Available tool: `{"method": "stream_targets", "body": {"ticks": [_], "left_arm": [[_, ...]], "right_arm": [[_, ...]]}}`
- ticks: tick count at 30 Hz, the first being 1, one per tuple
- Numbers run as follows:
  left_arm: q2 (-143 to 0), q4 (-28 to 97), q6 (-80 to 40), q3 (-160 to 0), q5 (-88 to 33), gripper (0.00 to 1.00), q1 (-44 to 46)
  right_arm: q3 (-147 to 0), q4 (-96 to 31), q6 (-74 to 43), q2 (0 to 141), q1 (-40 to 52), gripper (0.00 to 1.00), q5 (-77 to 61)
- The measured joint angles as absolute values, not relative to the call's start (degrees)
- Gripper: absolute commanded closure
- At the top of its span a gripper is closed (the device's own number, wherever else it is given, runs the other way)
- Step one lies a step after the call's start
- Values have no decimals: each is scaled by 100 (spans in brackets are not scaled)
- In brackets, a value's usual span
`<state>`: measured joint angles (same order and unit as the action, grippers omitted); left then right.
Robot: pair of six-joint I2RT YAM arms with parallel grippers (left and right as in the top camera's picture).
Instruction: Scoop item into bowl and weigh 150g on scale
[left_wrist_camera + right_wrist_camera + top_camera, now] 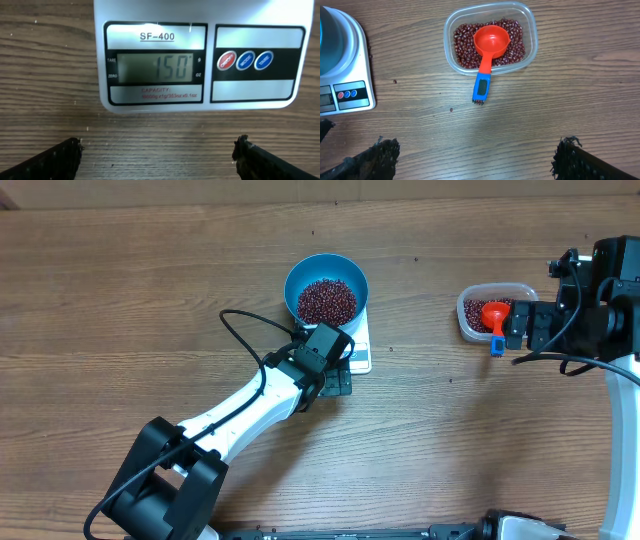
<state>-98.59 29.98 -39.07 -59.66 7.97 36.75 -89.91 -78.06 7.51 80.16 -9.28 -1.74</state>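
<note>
Our left hand (159, 155) hangs spread and empty just short of the scale (200, 65) — its display edge faces the hand, long axis crosswise, and we read 150. Beyond, on it, the bowl (291, 285) holds the beans (326, 301). Our right hand (475, 155) gapes empty too.

beans (326, 300) in bowl (291, 284) on scale (210, 60), scoop (491, 40) in tub (530, 31)

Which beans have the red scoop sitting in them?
The ones in the clear tub. The red scoop lies on them, its handle over the rim. The beans in the blue bowl on the scale have no scoop.
</note>
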Motion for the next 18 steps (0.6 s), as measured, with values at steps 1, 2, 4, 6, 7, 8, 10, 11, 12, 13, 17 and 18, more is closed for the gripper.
{"method": "stream_targets", "body": {"ticks": [1,2,4,6,7,8,10,11,12,13,17,18], "left_arm": [[-9859,3000,-3907,-5966,808,0,3680],[-9859,3006,-3905,-5966,821,1,3680],[-9859,3009,-3907,-5966,825,0,3677],[-9859,2995,-3909,-5966,825,0,3677],[-9859,2995,-3909,-5966,823,0,3677],[-9859,2993,-3909,-5966,825,0,3680],[-9859,2998,-3907,-5966,825,0,3680],[-9859,3000,-3907,-5966,825,0,3680],[-9859,3000,-3905,-5966,829,1,3677],[-9859,3000,-3905,-5966,838,1,3677],[-9859,2971,-3907,-5966,840,0,3680],[-9859,2954,-3905,-5966,840,0,3677]], "right_arm": [[-8991,-7804,751,8016,-928,0,-176],[-8991,-7804,753,8016,-928,0,-172],[-8991,-7806,751,8016,-928,0,-174],[-8991,-7804,753,8016,-928,0,-174],[-8991,-7804,751,8016,-928,0,-174],[-8991,-7806,751,8016,-928,0,-174],[-8991,-7806,751,8016,-928,0,-174],[-8991,-7808,751,8016,-928,0,-174],[-8991,-7806,753,8016,-928,0,-172],[-8991,-7808,751,8016,-928,0,-172],[-8991,-7806,755,8016,-928,0,-174],[-8991,-7806,751,8016,-928,0,-174]]}}
